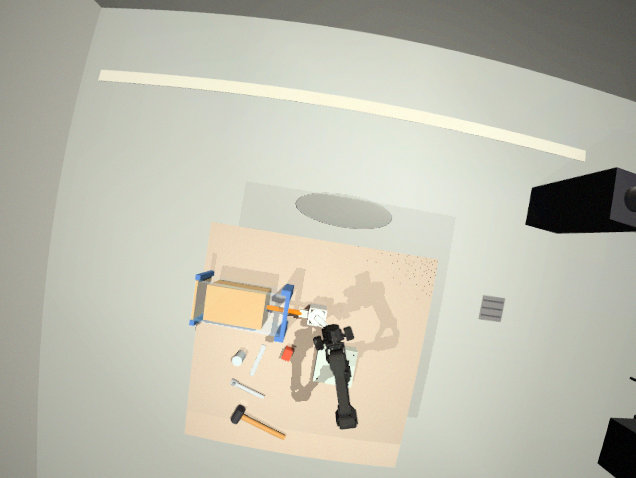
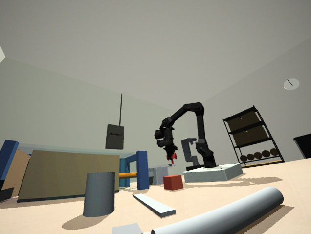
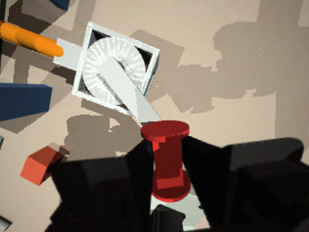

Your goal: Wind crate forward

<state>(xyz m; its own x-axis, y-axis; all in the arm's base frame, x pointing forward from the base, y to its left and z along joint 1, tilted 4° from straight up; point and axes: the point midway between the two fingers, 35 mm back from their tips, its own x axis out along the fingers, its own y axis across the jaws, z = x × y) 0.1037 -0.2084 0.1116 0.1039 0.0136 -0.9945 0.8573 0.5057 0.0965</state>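
Seen from above, the desk (image 1: 370, 436) (image 2: 201, 198) (image 3: 205, 128) carries the crate (image 1: 236, 304) (image 2: 73, 173) at the nine o'clock side of the winch (image 1: 313, 324) (image 2: 161, 175) (image 3: 80, 83), inside the clear-panelled cubby, its front apart from the blue steel frame (image 1: 285, 313) (image 2: 143, 169) (image 3: 24, 101) at the mouth. An orange strap (image 1: 277, 309) (image 2: 128, 175) (image 3: 31, 40) runs between crate and winch. The tool (image 1: 331, 331) (image 2: 171, 153) (image 3: 163, 137) is just off the winch at about five o'clock, and a red block (image 1: 287, 353) (image 2: 173, 182) (image 3: 40, 166) lies toward seven. Farther out that way are a grey cylinder (image 1: 238, 357) (image 2: 99, 193), a flat bar (image 1: 258, 359) (image 2: 154, 204), a wrench (image 1: 249, 389) and a hammer (image 1: 263, 426). In the exterior view the crate sits flat at nine o'clock, and the tool points down toward six over the winch handle (image 2: 172, 165) (image 3: 129, 92). The cylinder stands upright in front of the crate. In the wrist view the tool is partly open, closed around the handle's red grip (image 2: 172, 156) (image 3: 167, 156), one black finger at three o'clock and one at nine. From the winch's round top, the handle's pale arm points between four and five o'clock; the strap comes in from about ten.
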